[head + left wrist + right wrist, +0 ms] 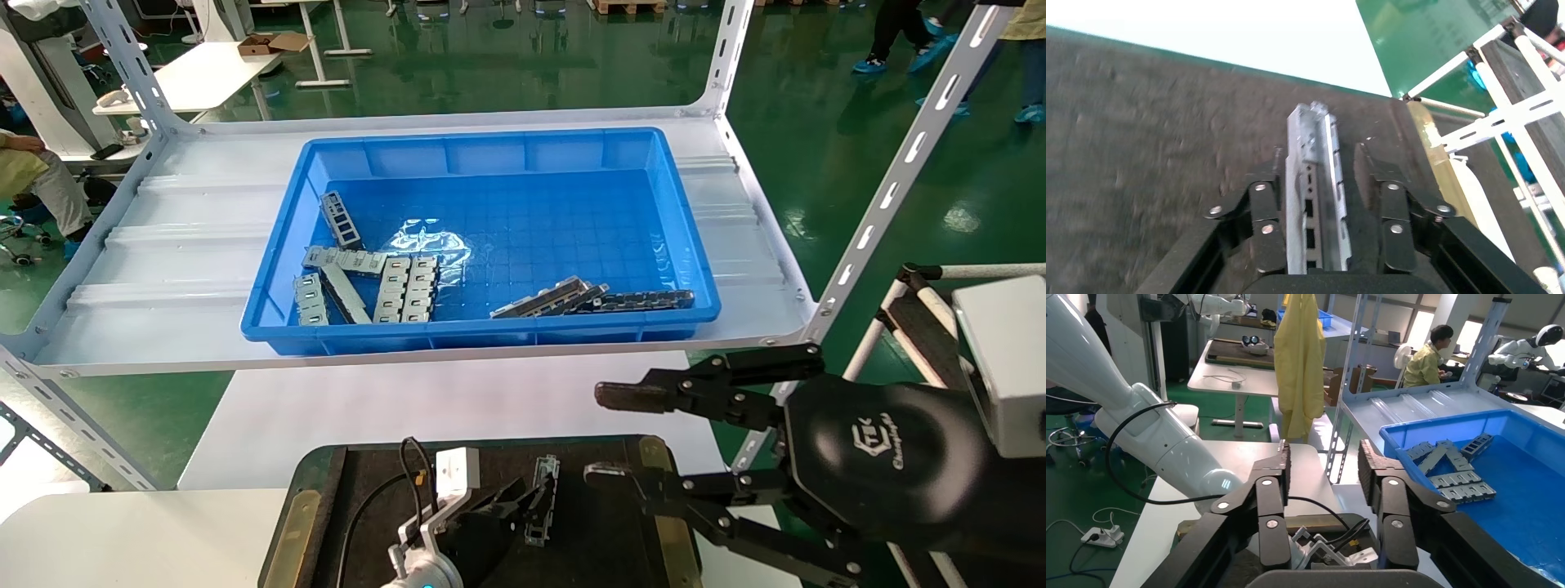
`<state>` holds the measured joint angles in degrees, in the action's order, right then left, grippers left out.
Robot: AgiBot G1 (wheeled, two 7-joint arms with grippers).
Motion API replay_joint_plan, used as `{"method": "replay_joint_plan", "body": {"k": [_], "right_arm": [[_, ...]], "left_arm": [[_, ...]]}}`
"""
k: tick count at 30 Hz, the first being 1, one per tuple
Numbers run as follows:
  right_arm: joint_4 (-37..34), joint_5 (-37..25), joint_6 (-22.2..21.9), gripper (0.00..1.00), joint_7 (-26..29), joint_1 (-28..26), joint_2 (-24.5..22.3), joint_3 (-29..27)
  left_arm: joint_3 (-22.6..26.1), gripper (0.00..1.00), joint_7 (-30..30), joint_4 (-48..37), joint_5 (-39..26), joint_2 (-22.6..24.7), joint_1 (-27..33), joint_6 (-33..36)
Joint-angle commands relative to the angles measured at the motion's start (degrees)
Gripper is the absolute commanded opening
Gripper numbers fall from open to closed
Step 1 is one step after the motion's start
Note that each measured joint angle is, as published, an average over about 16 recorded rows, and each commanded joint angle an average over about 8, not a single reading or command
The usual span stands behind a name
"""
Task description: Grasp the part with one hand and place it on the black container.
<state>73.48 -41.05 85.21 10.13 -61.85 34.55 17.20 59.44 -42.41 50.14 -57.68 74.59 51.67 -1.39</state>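
Shelf-top blue bin (490,155) holds metal parts (404,287); left hand (1324,202), fingers spread, straddles the part (1315,184) on the black container (1138,153).

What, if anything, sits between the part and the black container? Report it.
Nothing visible. The part lies between the open fingers of the left end effector, directly over the black container. The right end effector hovers open, off to the side.

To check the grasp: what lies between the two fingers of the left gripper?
The part lies there on the black container, with the left gripper open around it, in the left wrist view.
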Motion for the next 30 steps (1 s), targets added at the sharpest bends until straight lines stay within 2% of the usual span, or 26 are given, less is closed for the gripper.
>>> {"method": "replay_joint_plan", "body": {"k": [1, 7, 15, 22, 30], "right_arm": [[0.0, 0.0, 0.0, 1.0, 0.0, 0.0, 0.0, 0.01], [0.0, 0.02, -0.01, 1.0, -0.01, -0.01, -0.01, 0.02], [0.0, 0.03, -0.02, 1.0, -0.02, -0.01, -0.02, 0.05], [0.0, 0.05, -0.03, 1.0, -0.03, -0.01, -0.03, 0.07], [0.0, 0.06, -0.04, 1.0, -0.04, -0.02, -0.04, 0.09]], "left_arm": [[0.15, 1.0, 0.38, 0.73, -0.45, -0.38, 0.28, 0.14], [-0.13, 1.0, 2.49, 5.66, -2.32, -4.73, 1.04, 4.61], [-2.51, 1.0, 7.11, 12.13, -3.06, -11.69, 1.15, 14.46], [-7.23, 1.0, 13.66, 15.19, -0.2, -17.3, -0.72, 24.21], [-12.45, 1.0, 23.89, 15.06, 4.94, -23.46, -1.67, 39.72]]}}
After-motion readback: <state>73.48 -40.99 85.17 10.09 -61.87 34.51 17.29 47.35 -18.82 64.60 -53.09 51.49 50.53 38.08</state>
